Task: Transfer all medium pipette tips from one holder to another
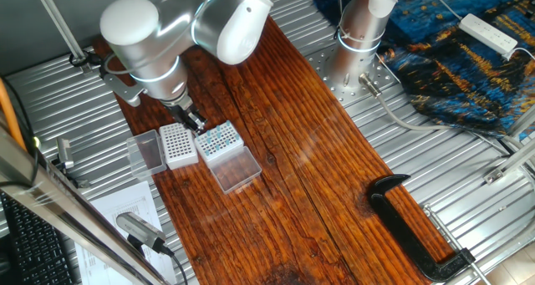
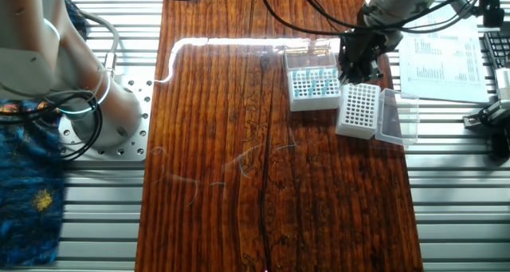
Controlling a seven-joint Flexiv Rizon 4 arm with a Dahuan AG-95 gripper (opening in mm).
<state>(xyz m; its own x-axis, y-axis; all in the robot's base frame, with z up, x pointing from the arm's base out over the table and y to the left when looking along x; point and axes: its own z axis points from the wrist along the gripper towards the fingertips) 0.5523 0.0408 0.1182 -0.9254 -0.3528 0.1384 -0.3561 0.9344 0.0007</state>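
Black two-finger gripper (image 1: 195, 122) hovered over the racks on a dark reddish wooden board (image 1: 318, 176) atop ribbed metal table (image 1: 67, 109); its opening could not be told.

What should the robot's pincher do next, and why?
Possibly a lift up and away from the racks, as it is already beside the blue tips and may have taken one, though the opening of its fingers can't be told. The gripper hovers right at the edge of the rack of blue tips, and the white rack beside it shows only empty holes. Both lids are open. Whether the gripper already holds a tip is too small to tell.
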